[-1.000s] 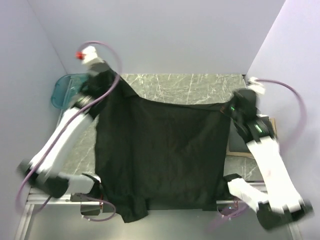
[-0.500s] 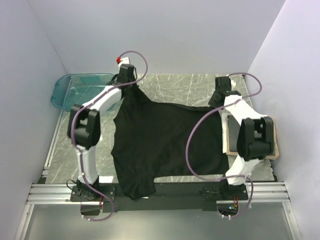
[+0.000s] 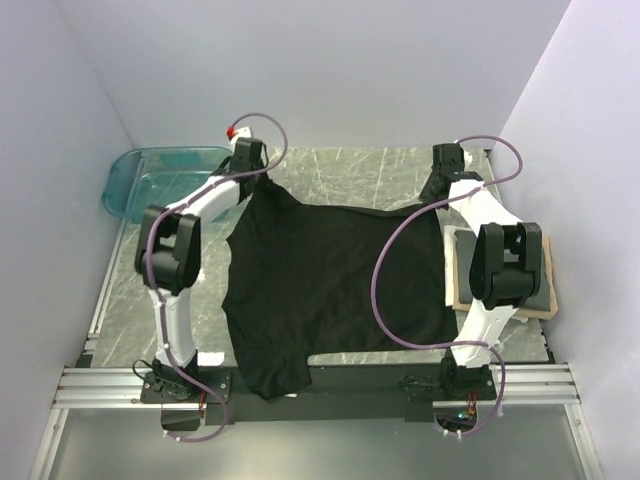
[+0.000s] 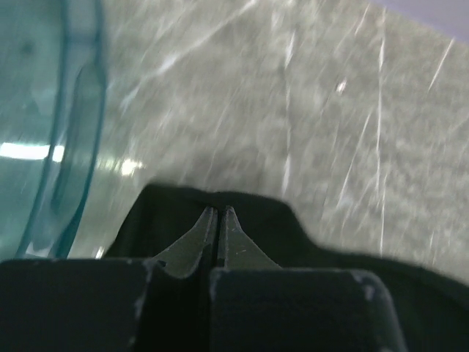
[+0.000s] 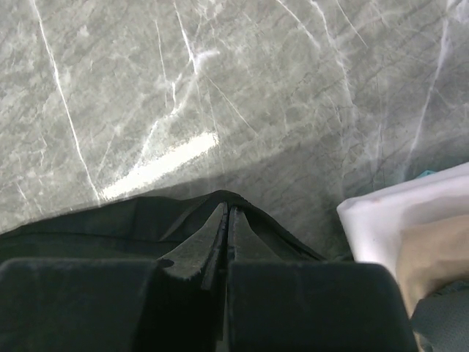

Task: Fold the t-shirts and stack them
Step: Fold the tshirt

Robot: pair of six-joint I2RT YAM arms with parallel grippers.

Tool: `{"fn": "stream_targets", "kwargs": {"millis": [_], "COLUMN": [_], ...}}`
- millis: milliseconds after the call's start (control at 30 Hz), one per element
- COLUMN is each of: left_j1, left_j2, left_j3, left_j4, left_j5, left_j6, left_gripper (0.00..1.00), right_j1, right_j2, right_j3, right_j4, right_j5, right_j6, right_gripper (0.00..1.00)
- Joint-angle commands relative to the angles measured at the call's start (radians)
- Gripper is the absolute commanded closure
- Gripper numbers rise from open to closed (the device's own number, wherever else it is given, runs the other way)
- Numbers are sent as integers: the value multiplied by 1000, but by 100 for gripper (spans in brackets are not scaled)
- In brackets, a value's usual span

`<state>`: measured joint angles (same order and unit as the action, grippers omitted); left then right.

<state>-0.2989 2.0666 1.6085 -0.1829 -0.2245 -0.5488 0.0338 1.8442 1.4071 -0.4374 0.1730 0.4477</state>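
A black t-shirt (image 3: 330,285) lies spread over the middle of the table, one sleeve hanging over the near edge. My left gripper (image 3: 256,172) is shut on its far left corner; the left wrist view shows the jaws (image 4: 219,211) pinched on black cloth (image 4: 293,227). My right gripper (image 3: 437,190) is shut on the far right corner; the right wrist view shows the jaws (image 5: 227,209) pinched on the cloth edge (image 5: 110,216). A folded dark grey t-shirt (image 3: 545,280) lies on folded tan and white cloths at right.
A clear teal plastic tub (image 3: 150,180) stands at the far left, also in the left wrist view (image 4: 44,110). A folded tan cloth (image 3: 458,285) lies along the right side. Grey marble tabletop (image 3: 370,175) shows beyond the shirt. Lilac walls close three sides.
Both arms came down toward the table, lowering the black shirt's far edge with them. The shirt now lies flatter and farther back on the table.
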Motion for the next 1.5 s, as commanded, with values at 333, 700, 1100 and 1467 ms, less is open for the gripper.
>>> {"fn": "stream_targets", "kwargs": {"millis": [333,700,1100,1467], "left_j1": [-98,-281,-379,-414], "left_j2": [-525,-730,-912,-912], "left_j3": [-423,-548,-723,-820], "left_j4": [-94,-449,-556,-612], "left_j5": [-179,-420,-348,-283], "left_j6": [-301,-629,-761,-786], "left_gripper": [100,100,100,99], "right_j1": [-15,-15,-15,-14], "right_j2": [-180,-258,-344,-434], "right_j3": [-51,-99,-166,-330], "right_j4": [-44,-103,-161,-221], "right_j5": [10,-17,0,65], "right_j6": [-34,-60,-78,-38], "right_gripper": [100,100,100,100]}}
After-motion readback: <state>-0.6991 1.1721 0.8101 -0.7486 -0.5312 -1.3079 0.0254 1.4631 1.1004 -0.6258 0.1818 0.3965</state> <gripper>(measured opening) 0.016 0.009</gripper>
